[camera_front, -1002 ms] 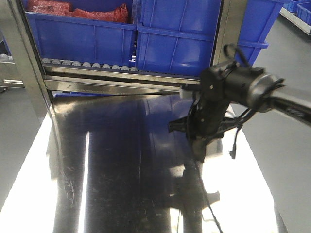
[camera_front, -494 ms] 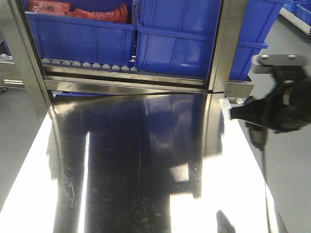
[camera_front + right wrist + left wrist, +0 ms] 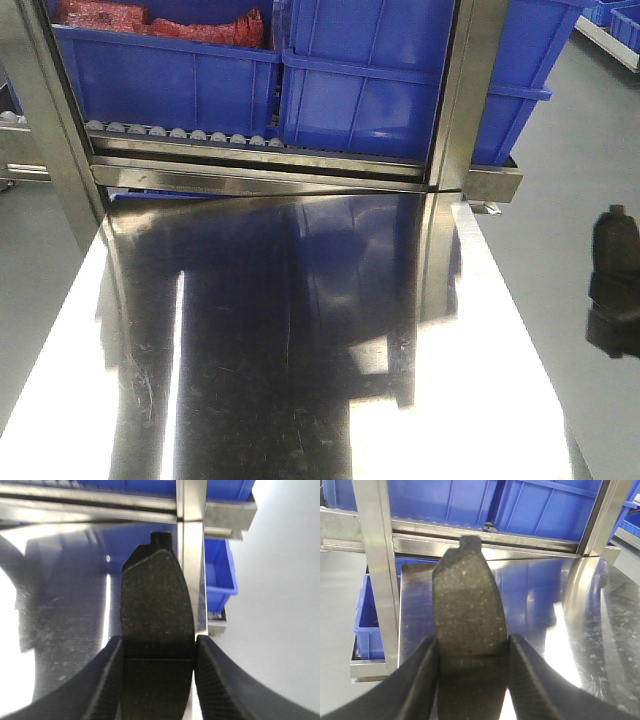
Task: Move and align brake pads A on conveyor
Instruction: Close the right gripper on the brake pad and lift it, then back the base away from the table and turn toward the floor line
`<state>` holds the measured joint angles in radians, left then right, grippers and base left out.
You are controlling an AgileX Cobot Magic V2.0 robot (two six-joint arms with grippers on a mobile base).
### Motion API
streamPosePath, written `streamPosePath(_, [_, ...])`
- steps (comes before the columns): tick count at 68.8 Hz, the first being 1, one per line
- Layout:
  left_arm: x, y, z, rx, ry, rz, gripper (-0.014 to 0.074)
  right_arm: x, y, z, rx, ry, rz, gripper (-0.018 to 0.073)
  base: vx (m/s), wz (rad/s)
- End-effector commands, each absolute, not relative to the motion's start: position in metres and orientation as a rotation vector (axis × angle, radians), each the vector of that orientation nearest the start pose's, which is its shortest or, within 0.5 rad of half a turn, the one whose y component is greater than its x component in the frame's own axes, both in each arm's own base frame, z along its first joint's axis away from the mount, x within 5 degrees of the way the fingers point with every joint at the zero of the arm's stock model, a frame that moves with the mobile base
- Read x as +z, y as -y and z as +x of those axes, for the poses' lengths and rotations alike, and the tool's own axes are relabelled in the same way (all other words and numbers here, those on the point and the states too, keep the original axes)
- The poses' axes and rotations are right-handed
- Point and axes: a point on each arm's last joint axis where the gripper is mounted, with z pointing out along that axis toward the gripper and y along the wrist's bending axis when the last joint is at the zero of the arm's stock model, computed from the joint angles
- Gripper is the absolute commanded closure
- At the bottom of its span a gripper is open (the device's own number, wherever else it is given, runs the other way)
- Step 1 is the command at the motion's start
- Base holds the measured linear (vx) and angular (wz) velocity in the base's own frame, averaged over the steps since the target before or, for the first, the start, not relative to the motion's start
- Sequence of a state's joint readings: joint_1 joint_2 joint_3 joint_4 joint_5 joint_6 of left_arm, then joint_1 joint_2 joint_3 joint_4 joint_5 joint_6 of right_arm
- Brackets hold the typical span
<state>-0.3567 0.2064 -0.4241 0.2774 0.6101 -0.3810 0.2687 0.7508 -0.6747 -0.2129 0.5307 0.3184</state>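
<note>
Two held: left brake pad [image 3: 467, 625] clamped between left jaws, right brake pad [image 3: 157, 620] between right jaws.

The left tool [image 3: 472, 640] has two matt black fingers [image 3: 420, 680], broad at the base and narrowing to rounded tips. Their inner faces carry a fine, weave-like ribbed texture. The right tool [image 3: 159, 639] is built alike — black fingers [image 3: 215, 680] with curved outer edges and closely spaced ridges across the inner faces, sharper in this view. In the front view only part of the right arm [image 3: 615, 285] shows at the picture's right edge — a dark, blocky shape with a small knob on top, too blurred for finer detail.
</note>
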Motion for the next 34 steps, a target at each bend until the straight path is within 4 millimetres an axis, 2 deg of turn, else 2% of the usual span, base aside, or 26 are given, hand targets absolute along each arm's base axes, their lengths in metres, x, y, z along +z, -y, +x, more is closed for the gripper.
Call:
streamPosePath(1, [0.306,0.006,0.053,-0.229,-1.744,0.099,0.0602,0.341,-0.027,0.134,0.153,-1.889,-0.102,0.0564,0.00,0.00])
streamPosePath(18, [0.306,0.006,0.053,-0.229,-1.744,0.099,0.0602,0.338,-0.020,0.098,0.153,-1.709,-0.156,0.0564,0.00,0.00])
streamPosePath(34, [0.306,0.006,0.053,-0.229,-1.744,0.099,0.0602,0.324,-0.016,0.076,0.187,-1.563,-0.158,0.0564,0.00,0.00])
